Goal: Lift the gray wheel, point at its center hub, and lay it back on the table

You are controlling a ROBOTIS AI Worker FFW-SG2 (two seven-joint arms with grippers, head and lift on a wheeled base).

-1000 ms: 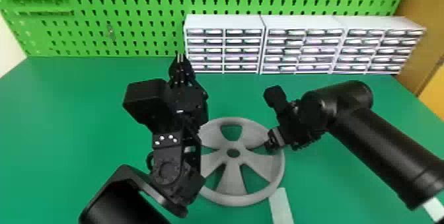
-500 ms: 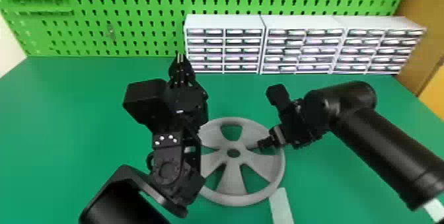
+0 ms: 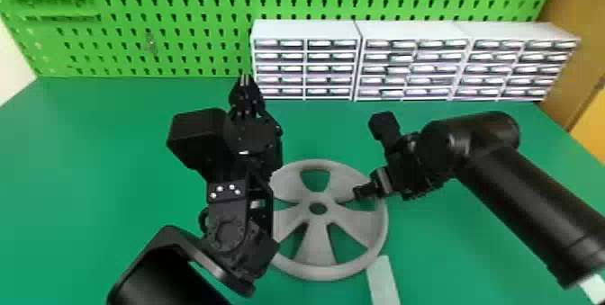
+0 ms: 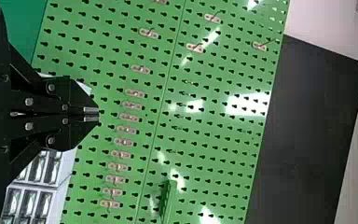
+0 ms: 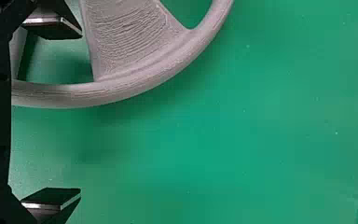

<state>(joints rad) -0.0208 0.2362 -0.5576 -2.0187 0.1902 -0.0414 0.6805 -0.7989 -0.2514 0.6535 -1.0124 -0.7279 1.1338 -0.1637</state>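
Observation:
The gray wheel [image 3: 317, 241] lies flat on the green table, its hub hole facing up and its left edge behind the left arm. My left gripper [image 3: 244, 79] is parked up and left of the wheel, pointing toward the pegboard; in the left wrist view its fingers meet, so the left gripper [image 4: 98, 114] is shut on nothing. My right gripper [image 3: 367, 191] is at the wheel's right rim. In the right wrist view the right gripper [image 5: 80, 114] stands wide open, one finger over a gap between spokes, the other outside the rim [image 5: 121, 91], which passes between them.
White drawer units [image 3: 306, 29] line the back of the green table [image 3: 90, 169], in front of a green pegboard [image 3: 180, 25]. A pale strip [image 3: 383, 281] lies just beyond the wheel's near right edge. Brown boards stand at the right.
Over the past second my right gripper has shifted slightly left, farther over the wheel's right rim. The left arm and the wheel have stayed where they were.

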